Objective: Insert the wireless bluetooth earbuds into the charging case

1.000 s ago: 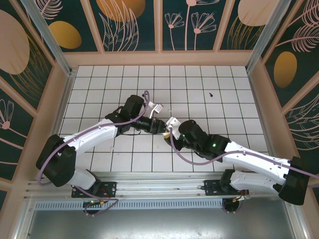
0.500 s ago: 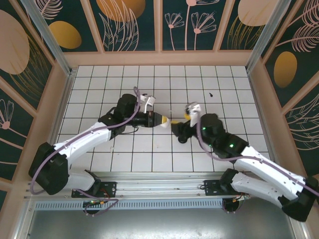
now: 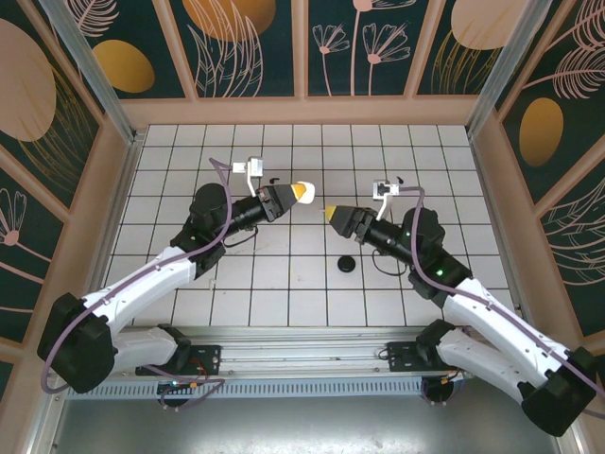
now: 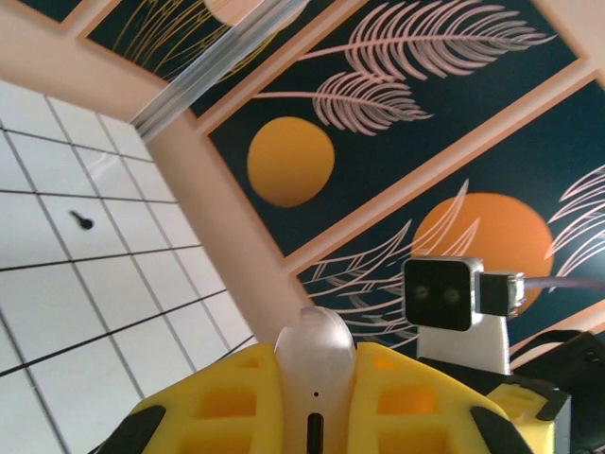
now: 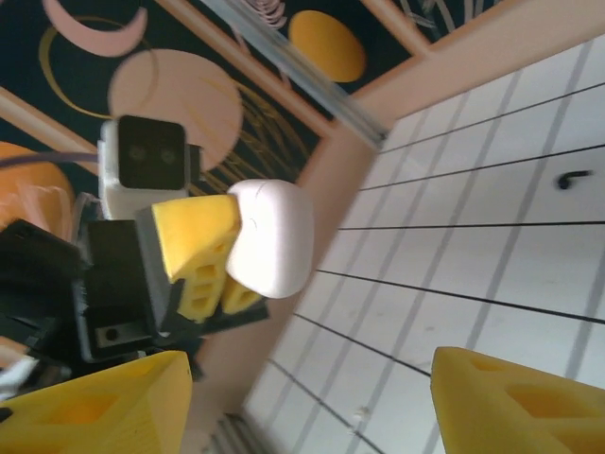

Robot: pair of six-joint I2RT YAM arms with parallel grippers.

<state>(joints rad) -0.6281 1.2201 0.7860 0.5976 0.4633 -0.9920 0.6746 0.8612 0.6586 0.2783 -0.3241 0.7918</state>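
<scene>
The white rounded charging case (image 5: 274, 236) is sitting between the left gripper's (image 3: 301, 193) fingers (image 5: 194, 241), facing the right gripper's (image 3: 332, 213) spread fingers (image 5: 510, 402). On the tiled surface (image 3: 180, 151), a tiny black comma-shaped earbud (image 3: 401, 180) is lying beyond the right fingers, and a black round disc (image 3: 347, 264) is lying on their near side.

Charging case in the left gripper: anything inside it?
Cannot tell: the left gripper holds the white charging case by its shell, which looks shut, so its inside is covered. Two black earbuds lie out on the tiled table.

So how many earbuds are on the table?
2 that I can make out: black earbuds on the white tiles, far side, one left and one right of centre. Others may be hidden or too small to tell.
</scene>
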